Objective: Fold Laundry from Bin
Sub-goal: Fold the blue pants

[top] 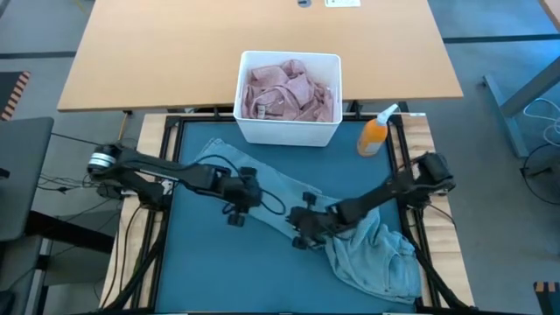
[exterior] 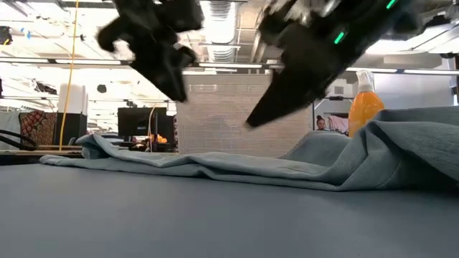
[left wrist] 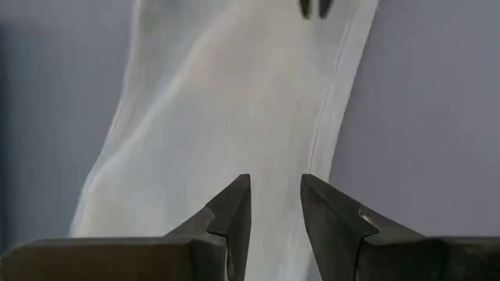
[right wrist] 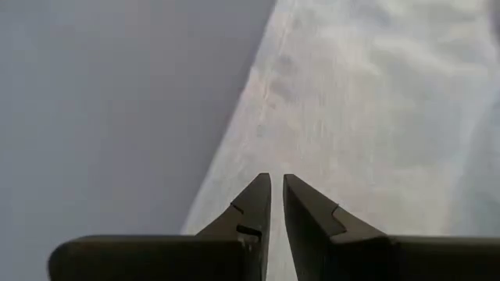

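Jeans spread across the mat, both claws poised above them

An orange spray bottle [top: 374, 136] stood right of the white bin [top: 289, 129], which held pink laundry [top: 289, 90] at upper centre. Light blue jeans [top: 367, 249] lay diagonally over the teal mat [top: 219, 271]. The left gripper [top: 234, 213] showed a narrow gap, empty; the right gripper [top: 300, 234] was nearly closed, also empty, over the denim.

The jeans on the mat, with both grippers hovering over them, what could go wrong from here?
The jeans lie stretched at one end and bunched at the other, so a fold may come out crooked. Both the left gripper and right gripper hang empty above the cloth with narrow gaps, so a pinch may miss. The orange spray bottle stands near the right arm and could be knocked.
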{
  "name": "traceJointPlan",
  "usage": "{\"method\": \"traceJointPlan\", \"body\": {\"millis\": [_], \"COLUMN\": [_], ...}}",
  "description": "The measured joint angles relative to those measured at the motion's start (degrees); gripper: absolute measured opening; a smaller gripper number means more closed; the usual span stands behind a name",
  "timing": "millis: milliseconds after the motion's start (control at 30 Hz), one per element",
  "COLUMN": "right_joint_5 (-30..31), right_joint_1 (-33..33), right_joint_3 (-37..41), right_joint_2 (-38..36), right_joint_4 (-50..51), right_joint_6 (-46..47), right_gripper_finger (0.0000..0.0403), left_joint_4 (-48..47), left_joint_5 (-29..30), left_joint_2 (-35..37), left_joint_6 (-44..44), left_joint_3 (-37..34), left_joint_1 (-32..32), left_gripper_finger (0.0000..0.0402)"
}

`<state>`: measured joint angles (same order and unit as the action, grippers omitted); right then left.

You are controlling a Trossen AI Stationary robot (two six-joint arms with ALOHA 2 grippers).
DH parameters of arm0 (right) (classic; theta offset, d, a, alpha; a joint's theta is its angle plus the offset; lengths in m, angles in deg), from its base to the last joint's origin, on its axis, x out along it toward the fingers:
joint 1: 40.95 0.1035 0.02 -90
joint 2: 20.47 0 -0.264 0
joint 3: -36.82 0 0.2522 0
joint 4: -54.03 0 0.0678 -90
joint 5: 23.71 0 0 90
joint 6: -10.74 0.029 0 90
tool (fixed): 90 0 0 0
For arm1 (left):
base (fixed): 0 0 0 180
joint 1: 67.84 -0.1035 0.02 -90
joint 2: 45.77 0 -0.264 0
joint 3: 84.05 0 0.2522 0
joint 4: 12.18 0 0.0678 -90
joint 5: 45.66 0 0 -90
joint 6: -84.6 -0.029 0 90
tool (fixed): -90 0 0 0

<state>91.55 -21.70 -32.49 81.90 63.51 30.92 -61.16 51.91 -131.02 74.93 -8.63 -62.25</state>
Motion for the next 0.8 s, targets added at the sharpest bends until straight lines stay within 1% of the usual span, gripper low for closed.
{"method": "traceJointPlan", "body": {"millis": [67,133,167,233,433,567,633,733,767,800], "right_joint_5": [-1.41,-1.97,-2.61,-3.16,-3.31,-3.33,-3.33,-3.65,-3.78,-4.01], "right_joint_1": [-1.34,-1.89,-2.06,-2.33,-2.05,-2.02,-2.05,-2.13,-2.13,-2.16], "right_joint_3": [0.02,0.0,0.0,0.0,0.0,0.0,0.0,0.0,0.0,0.0], "right_joint_2": [2.48,4.63,5.35,6.78,7.63,7.61,7.56,7.56,7.56,7.54], "right_joint_4": [-3.76,-5.73,-6.24,-6.55,-6.4,-6.17,-6.22,-6.33,-6.51,-6.59], "right_joint_6": [-0.22,-0.61,-0.67,-0.62,0.16,0.01,-0.13,-0.21,-0.42,-0.52], "right_gripper_finger": [0.0065,0.0065,0.0065,0.0065,0.0065,0.0065,0.0065,0.0065,0.0065,0.0065], "left_joint_4": [-9.03,-17.58,-20.31,-23.44,-28.53,-29.4,-28.51,-24.86,-23.19,-22.99], "left_joint_5": [3.68,9.16,11.5,13.29,12.64,13.36,15.7,22.05,23.23,23.09], "left_joint_2": [2.12,2.61,2.7,2.97,3.08,7.17,9.79,13.47,14.19,14.27], "left_joint_6": [3.72,8.59,10.76,14.05,24.61,31.71,34.77,37.93,38.25,38.43], "left_joint_3": [-0.01,-0.2,-0.66,-2.66,-10.17,-14.56,-16.9,-21.13,-22.29,-22.38], "left_joint_1": [0.04,0.02,0.0,-0.09,0.16,1.71,2.73,3.69,3.8,3.4], "left_gripper_finger": [0.0103,0.0105,0.0107,0.0115,0.016,0.0183,0.0189,0.019,0.019,0.019]}}
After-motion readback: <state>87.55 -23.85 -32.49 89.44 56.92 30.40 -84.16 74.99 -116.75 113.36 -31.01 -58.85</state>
